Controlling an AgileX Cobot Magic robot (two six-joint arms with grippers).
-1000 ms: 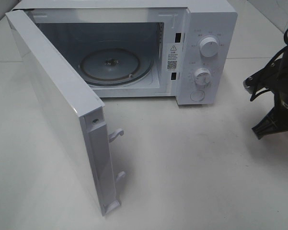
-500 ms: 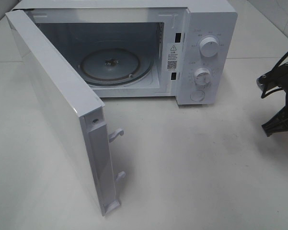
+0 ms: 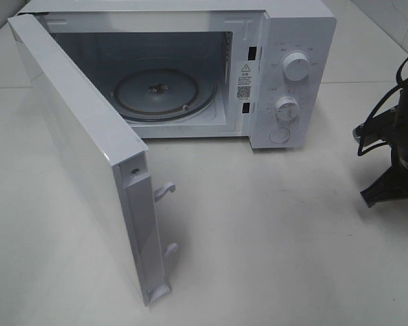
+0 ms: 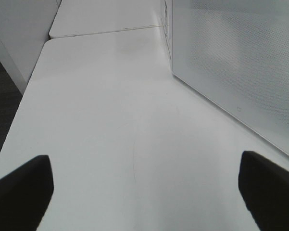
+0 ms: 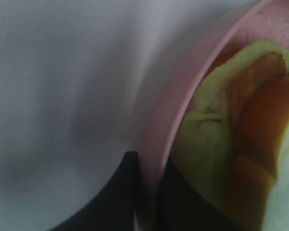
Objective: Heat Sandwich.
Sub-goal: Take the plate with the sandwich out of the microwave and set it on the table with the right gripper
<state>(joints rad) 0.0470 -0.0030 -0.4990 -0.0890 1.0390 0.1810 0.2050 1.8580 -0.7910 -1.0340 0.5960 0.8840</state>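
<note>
Right wrist view, nearest: the right gripper (image 5: pixel 149 192) has its dark fingers (image 5: pixel 118 192) pinched on the rim of a pink plate (image 5: pixel 182 96), one finger outside the rim and one inside. The sandwich (image 5: pixel 231 139) lies on that plate, right beside the inner finger, showing green lettuce and orange-brown filling; the view is blurred. White tabletop lies beyond the plate.

Left wrist view: the left gripper (image 4: pixel 144 192) is spread wide, its two dark fingertips (image 4: pixel 21 190) at opposite edges of the view with bare white table (image 4: pixel 110 120) between them and nothing held. The perforated inner face of the microwave door (image 4: pixel 231 57) stands beside it.

High exterior view: the door (image 3: pixel 88 156) is swung fully open toward the camera, two latch hooks (image 3: pixel 164 191) on its free edge. Behind it the white microwave (image 3: pixel 295 75) shows an open cavity with a bare glass turntable (image 3: pixel 164 94). Two dials (image 3: pixel 297 68) and a round button sit on its control panel. The right arm (image 3: pixel 397 149) appears at the right edge, well apart from the oven; plate and sandwich are out of this view.
</note>
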